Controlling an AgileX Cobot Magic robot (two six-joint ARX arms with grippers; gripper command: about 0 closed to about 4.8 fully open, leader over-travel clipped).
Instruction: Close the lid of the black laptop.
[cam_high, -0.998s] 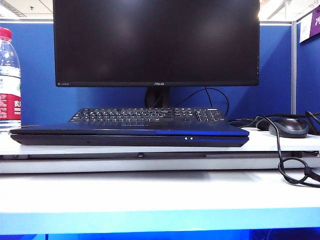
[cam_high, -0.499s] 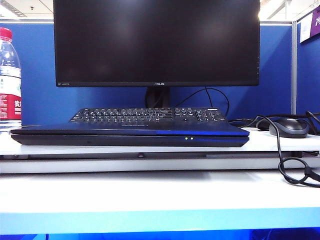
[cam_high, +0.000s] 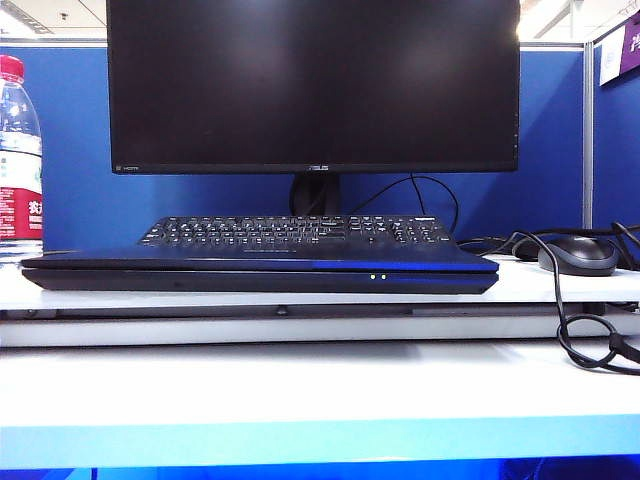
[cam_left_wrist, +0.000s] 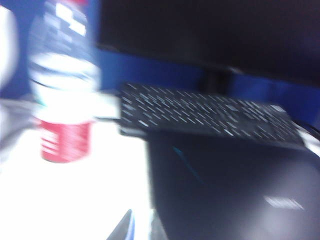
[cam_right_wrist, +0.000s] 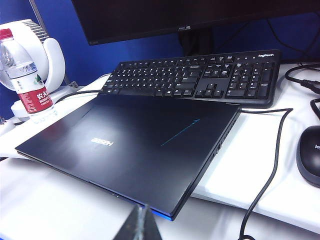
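ASUS logo on monitor (cam_high: 312, 85) lower bezel, centre; small white mark at its bottom-left corner, too small to read. Laptop (cam_right_wrist: 135, 150) lid (cam_right_wrist: 150, 137) has a silver brand logo, upside down from right wrist cam, reads approx. "Hasee". Keyboard (cam_right_wrist: 200, 77): "logitech" at top corner. Water bottle (cam_right_wrist: 22, 72): red label w/ white Chinese chars, legible from right wrist cam as Nongfu Spring. Purple sign (cam_high: 625, 45) on partition, white char, cut off by frame edge.
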